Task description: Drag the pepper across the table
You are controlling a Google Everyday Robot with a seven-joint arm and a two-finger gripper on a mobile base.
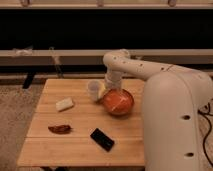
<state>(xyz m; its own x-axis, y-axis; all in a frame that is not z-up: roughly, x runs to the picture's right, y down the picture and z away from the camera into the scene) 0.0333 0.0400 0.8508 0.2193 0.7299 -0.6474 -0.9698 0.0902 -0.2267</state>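
Observation:
The pepper [59,129], small, dark red-brown and wrinkled, lies on the front left part of the light wooden table [80,150]. My gripper [98,90] hangs from the white arm [120,62] over the far middle of the table, just behind the orange-red bowl [118,102]. It stands well behind and to the right of the pepper, apart from it. The gripper is open and I see nothing held in it.
A flat black slab [102,139] lies near the front edge, right of the pepper. A small pale block [64,104] sits on the left side. My large white body [172,120] covers the table's right end. A rail and dark wall run behind.

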